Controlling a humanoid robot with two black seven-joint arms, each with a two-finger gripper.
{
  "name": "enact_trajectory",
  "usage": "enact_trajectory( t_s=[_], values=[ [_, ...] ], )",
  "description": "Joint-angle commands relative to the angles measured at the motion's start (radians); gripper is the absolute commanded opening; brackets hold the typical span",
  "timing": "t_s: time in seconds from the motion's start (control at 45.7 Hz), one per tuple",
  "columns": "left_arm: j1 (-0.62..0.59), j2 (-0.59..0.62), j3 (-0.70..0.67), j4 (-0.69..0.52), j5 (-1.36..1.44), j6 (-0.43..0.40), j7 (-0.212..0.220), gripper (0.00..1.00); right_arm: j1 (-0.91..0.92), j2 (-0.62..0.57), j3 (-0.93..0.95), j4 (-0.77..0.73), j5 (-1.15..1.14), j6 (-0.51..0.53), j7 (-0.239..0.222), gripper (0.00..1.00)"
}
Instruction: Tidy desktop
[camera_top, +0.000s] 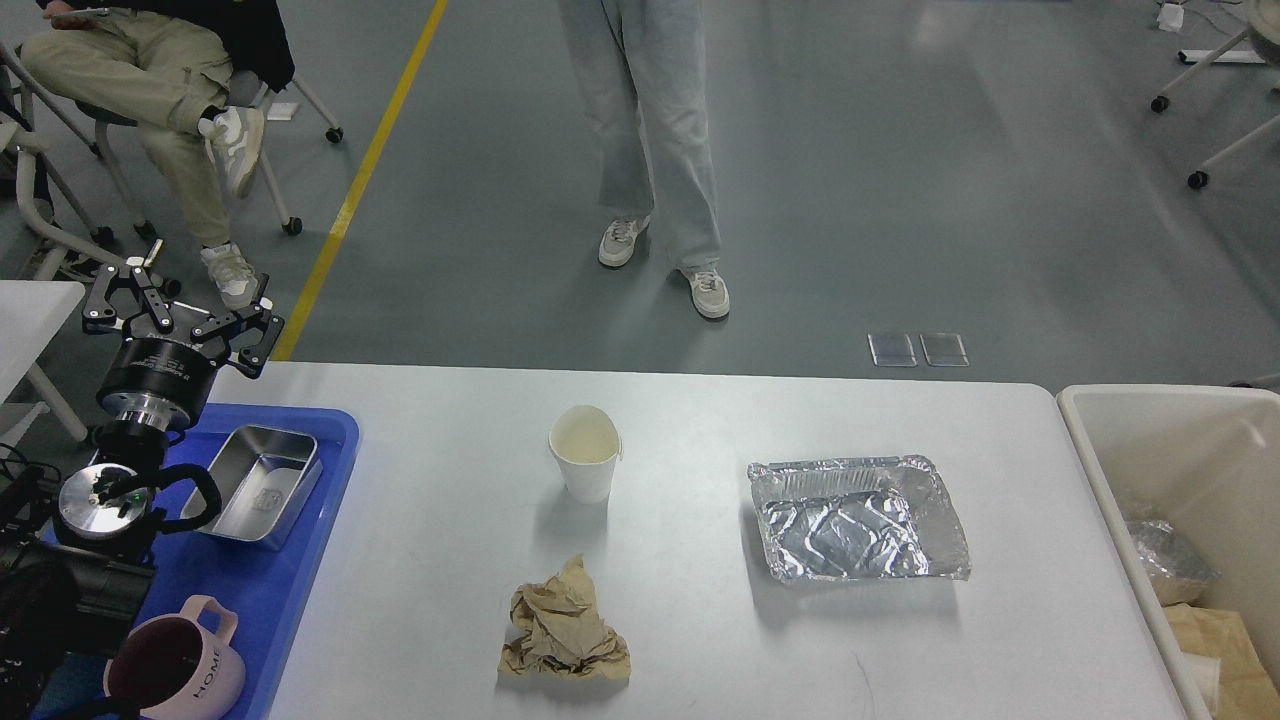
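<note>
The desktop (700, 640) is a wide pale grey-white tabletop. On it stand a white paper cup (585, 453) at the middle, a crumpled brown paper ball (563, 625) in front of it, and an empty foil tray (858, 518) to the right. My left gripper (175, 312) is open and empty, raised over the table's far left corner, above the blue tray. My right gripper is out of view.
A blue tray (270, 590) at the left holds a steel box (255, 485) and a pink mug (170, 665). An off-white bin (1090, 440) at the right edge holds foil and paper scraps. A person stands beyond the table; another sits at far left.
</note>
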Motion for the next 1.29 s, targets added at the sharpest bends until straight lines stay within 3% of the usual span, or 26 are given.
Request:
enact_trajectory(
  t_s=[0.0,0.219,0.35,0.635,0.832,1.27],
  values=[
    [0.012,0.0,-0.003,-0.003,0.0,0.0,0.0,0.97,0.008,-0.052,0.007,0.039,-0.005,0.002,-0.002,1.0],
    [0.026,0.0,-0.006,-0.024,0.0,0.0,0.0,0.96,-0.004,-0.037,0.007,0.032,-0.04,0.022,-0.002,1.0],
    [0.035,0.002,-0.006,-0.024,0.0,0.0,0.0,0.97,-0.015,0.043,-0.007,0.02,-0.07,0.02,-0.005,1.0],
    [0.041,0.012,-0.006,-0.024,0.0,0.0,0.0,0.97,-0.107,0.377,-0.021,-0.165,-0.221,-0.004,-0.009,1.0],
    [0.049,0.029,-0.006,-0.024,0.0,0.002,0.0,0.97,-0.142,0.639,-0.091,-0.372,-0.362,-0.072,-0.008,1.0],
    [0.061,0.094,-0.024,-0.024,0.0,0.0,0.0,0.97,-0.117,1.0,-0.287,-0.604,-0.456,-0.256,0.006,1.0]
  ],
)
